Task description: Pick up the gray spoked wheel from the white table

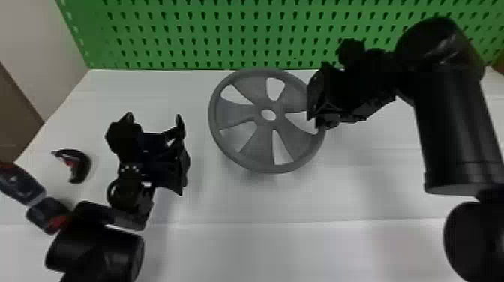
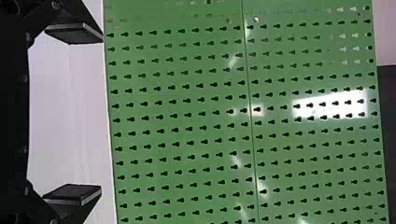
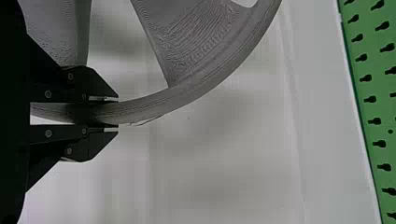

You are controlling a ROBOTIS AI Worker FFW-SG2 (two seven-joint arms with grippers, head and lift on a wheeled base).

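The white table (image 1: pixel 262 202) spreads widest, with a green pegboard (image 1: pixel 225 37) standing along its far edge. Over the table, toward the board, is the gray spoked wheel (image 1: pixel 232 112), a faint shadow below its near rim. The right gripper (image 1: pixel 318 108) has its two fingers closed on the wheel's rim at the right side. The left gripper (image 1: pixel 183 155), left of the wheel and apart from it, has its fingers spread wide, nothing between them. Smallest is a dark curved piece (image 1: pixel 83 165) on the table, farther left.
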